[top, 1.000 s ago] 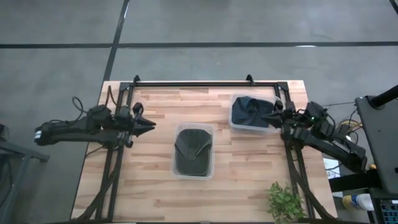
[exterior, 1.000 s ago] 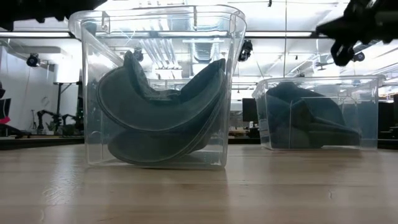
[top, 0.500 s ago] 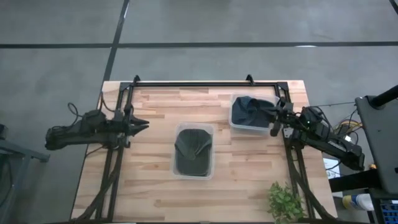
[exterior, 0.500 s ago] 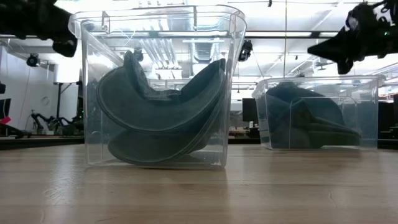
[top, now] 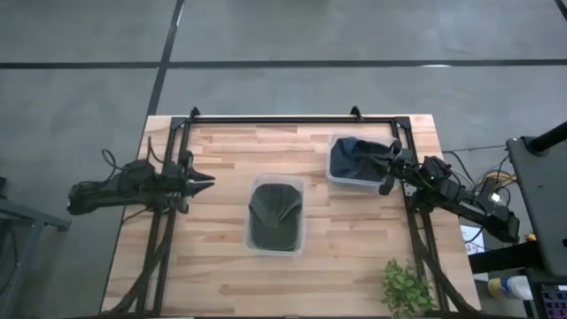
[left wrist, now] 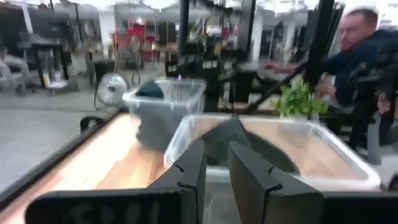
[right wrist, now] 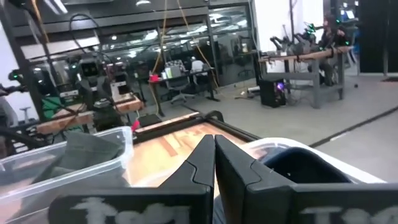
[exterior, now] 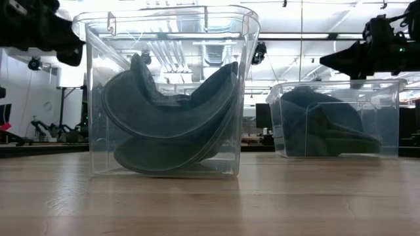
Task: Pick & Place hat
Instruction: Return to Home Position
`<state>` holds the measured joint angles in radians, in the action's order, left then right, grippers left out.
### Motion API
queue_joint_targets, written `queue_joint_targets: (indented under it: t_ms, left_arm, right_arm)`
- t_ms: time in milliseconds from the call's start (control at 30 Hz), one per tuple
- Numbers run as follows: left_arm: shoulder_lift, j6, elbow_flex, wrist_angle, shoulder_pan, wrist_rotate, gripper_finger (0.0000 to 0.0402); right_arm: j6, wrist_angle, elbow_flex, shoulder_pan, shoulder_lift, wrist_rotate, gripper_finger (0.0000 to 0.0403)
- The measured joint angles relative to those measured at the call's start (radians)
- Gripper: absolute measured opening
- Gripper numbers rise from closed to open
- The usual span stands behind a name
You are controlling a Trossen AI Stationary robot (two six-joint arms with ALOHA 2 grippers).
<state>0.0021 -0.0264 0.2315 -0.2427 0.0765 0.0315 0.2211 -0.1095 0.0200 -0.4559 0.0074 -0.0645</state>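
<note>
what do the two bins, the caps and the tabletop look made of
Centre bin: clear glossy plastic, see-through with glints. Right bin: the same. Caps: dark matte cloth, probably; they fold and crease. Tabletop: pale wood strips with visible grain and seams, slight sheen.

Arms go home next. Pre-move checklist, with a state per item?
1. Nothing in right gripper: ok, jaws shut and empty in its wrist view.
2. Nothing in left gripper: ok, jaws narrowly parted, empty.
3. No caps loose on table: ok in the high view.
4. blue caps inside top bin: ok.
5. right gripper above the top bin's rim: ok in the low view.
6. centre bin upright: ok.
</note>
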Motion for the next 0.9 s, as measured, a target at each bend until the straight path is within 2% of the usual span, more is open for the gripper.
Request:
queue_joint_targets:
  t_ms: [133,233,300,433,567,667,800,900]
  left_arm:
    - [0.0,0.004,-0.075,0.109,0.0,0.01,0.0064]
    - [0.0,0.03,-0.129,0.29,0.0,0.038,0.0064]
    - [0.0,-0.006,-0.155,0.342,0.0,0.065,0.0064]
    - [0.0,-0.059,-0.201,0.35,0.001,0.168,0.0064]
    - [0.0,-0.054,-0.223,0.326,0.003,0.168,0.0064]
    - [-0.001,-0.016,-0.222,0.306,0.005,0.123,0.0064]
    - [-0.001,-0.011,-0.223,0.266,0.005,-0.027,0.0064]
    - [-0.001,-0.01,-0.223,0.272,0.005,-0.101,0.0064]
  right_arm:
    - [-0.016,0.002,0.004,0.001,0.006,-0.004,0.0008]
    - [-0.016,0.0,0.004,0.0,0.006,-0.011,0.0008]
    - [-0.016,0.001,0.004,0.0,0.006,-0.015,0.0008]
    - [-0.016,0.0,0.004,0.001,0.006,-0.019,0.0008]
    - [-0.015,0.001,0.004,0.001,0.006,-0.021,0.0008]
    - [-0.02,0.001,0.004,0.0,0.007,-0.022,0.0008]
    - [-0.047,0.003,0.004,0.0,0.007,-0.022,0.0008]
    - [-0.067,0.003,0.004,0.0,0.007,-0.022,0.0008]
